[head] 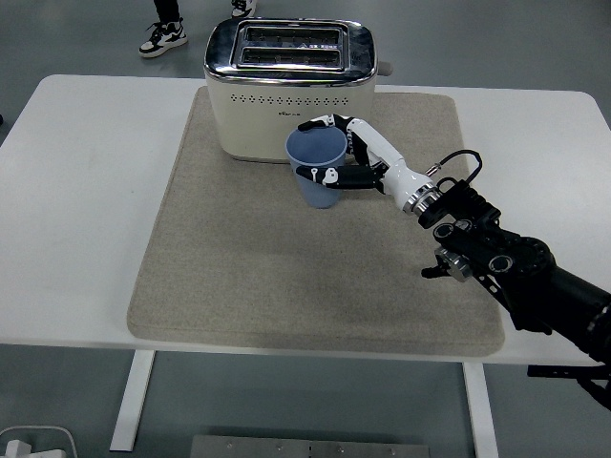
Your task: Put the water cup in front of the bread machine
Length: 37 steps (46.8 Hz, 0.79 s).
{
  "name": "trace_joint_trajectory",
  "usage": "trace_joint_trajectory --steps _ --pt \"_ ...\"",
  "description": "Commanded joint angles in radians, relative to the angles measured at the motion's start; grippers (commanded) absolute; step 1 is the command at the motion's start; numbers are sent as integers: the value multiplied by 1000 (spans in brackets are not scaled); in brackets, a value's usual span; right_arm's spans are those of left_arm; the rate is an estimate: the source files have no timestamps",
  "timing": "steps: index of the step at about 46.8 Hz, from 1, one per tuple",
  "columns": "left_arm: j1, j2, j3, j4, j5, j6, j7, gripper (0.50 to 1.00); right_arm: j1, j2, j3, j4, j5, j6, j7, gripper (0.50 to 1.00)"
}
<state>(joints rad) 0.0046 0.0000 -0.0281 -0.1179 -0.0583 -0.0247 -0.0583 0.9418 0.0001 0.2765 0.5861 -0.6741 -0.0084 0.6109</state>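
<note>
The right hand (336, 157) was clamped around the blue water cup (318, 168), with the fingers (325, 176) wrapped on its side. The cup was tilted a little and was just in front of the cream bread machine (290, 88), over the grey mat (315, 229) on the white bench (86, 200). A person's shoes (162, 36) showed at the top.

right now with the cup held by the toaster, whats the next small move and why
Probably level the blue cup and lower it onto the mat. The right hand grips it tilted, mouth leaning toward the camera, already just in front of the toaster; whether its base touches the mat is unclear.
</note>
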Motion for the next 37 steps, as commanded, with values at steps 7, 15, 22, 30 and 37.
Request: trace_joint_trajectory --steps 7,15,22,30,37 --pt "0 0 1 0 0 0 0 1000 -9 0 -42 0 -9 44 0 776" --pt "0 0 -1 0 0 0 0 1000 -9 0 -39 0 -5 39 0 784" --pt "0 0 1 0 0 0 0 1000 -9 0 -39 1 -4 38 0 813" --pt "0 0 1 0 0 2 0 1000 -9 0 -37 0 1 39 0 827" --pt "0 0 1 0 0 2 0 1000 -14 0 -40 0 1 38 0 858"
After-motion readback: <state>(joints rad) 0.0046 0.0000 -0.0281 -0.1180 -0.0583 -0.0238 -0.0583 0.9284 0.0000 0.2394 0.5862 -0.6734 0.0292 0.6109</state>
